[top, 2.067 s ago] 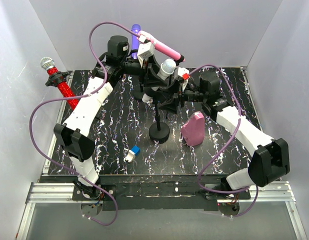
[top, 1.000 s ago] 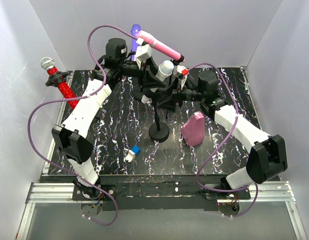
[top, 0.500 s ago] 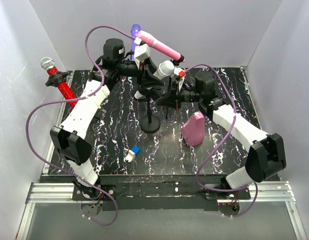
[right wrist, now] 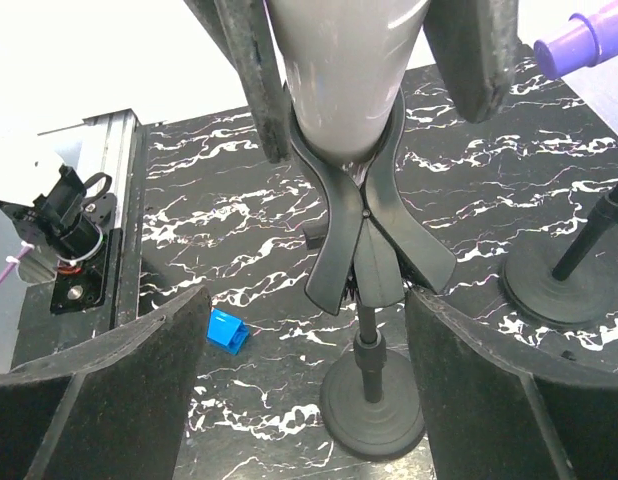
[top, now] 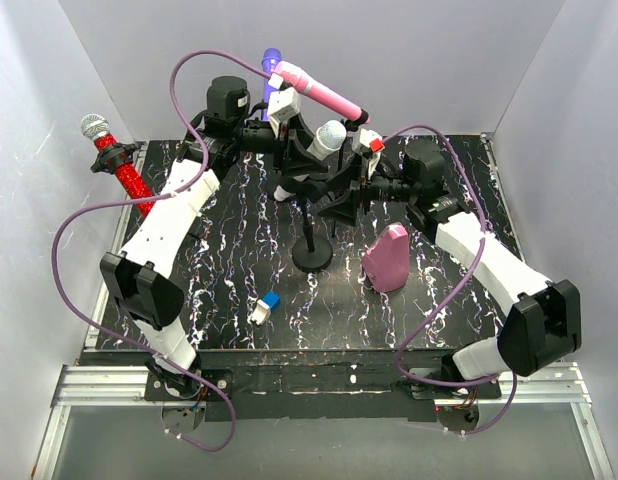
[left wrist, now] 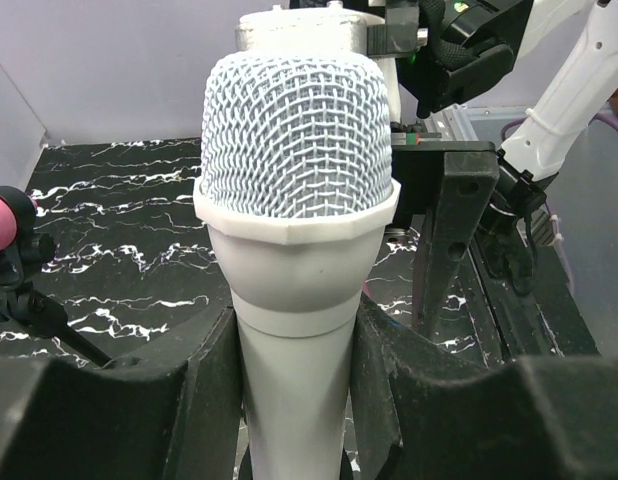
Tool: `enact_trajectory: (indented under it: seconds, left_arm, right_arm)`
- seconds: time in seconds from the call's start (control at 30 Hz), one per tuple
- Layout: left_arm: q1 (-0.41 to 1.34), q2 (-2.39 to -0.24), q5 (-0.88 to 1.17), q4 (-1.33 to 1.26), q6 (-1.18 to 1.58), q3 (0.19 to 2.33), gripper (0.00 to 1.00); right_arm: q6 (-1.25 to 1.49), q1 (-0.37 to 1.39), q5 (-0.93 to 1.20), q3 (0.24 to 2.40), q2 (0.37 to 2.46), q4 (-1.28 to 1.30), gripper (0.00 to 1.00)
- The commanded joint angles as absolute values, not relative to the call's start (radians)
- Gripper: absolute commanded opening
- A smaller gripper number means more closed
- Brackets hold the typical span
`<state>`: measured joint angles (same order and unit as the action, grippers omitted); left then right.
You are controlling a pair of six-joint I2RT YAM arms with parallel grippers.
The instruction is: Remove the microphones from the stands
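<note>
The left jaws pinch the white microphone (left wrist: 294, 170) by its body just under the mesh head, one pad pressed to each side. It fills the middle of the left wrist view. The right jaws stand spread wide and grip nothing. In the right wrist view they flank the black clip (right wrist: 361, 215) of the stand (right wrist: 374, 400), apart from it on both sides. The microphone's handle sits seated in that clip. In the top view the microphone is at upper centre, tilted, above the stand's round base hanging over the black marbled worktop (top: 219, 270). A pink case (top: 387, 258) stands just right of the base, and a small blue block (top: 265, 306) lies to its lower left. A pink microphone (top: 324, 92) and a purple microphone (top: 271, 62) are at top centre, and a red microphone (top: 119, 165) is at the far left.
</note>
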<state>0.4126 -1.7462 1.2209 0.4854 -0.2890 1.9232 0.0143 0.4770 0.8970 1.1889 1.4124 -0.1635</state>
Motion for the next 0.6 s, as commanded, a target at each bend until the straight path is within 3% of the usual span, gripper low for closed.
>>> enact_trajectory:
  seconds: [0.0, 0.27, 0.57]
  left_arm:
    - [0.41, -1.7, 1.278, 0.449, -0.291, 1.931, 0.0]
    - [0.41, -1.709, 1.284, 0.482, -0.296, 1.953, 0.0]
    - [0.4, -1.7, 1.229, 0.497, -0.324, 1.944, 0.0]
  right_arm:
    - [-0.018, 0.476, 0.919, 1.247, 1.413, -0.198, 0.86]
    - [-0.032, 0.472, 0.868, 1.308, 1.488, -0.226, 0.86]
    - [-0.152, 0.462, 0.813, 1.284, 1.368, -0.141, 0.86]
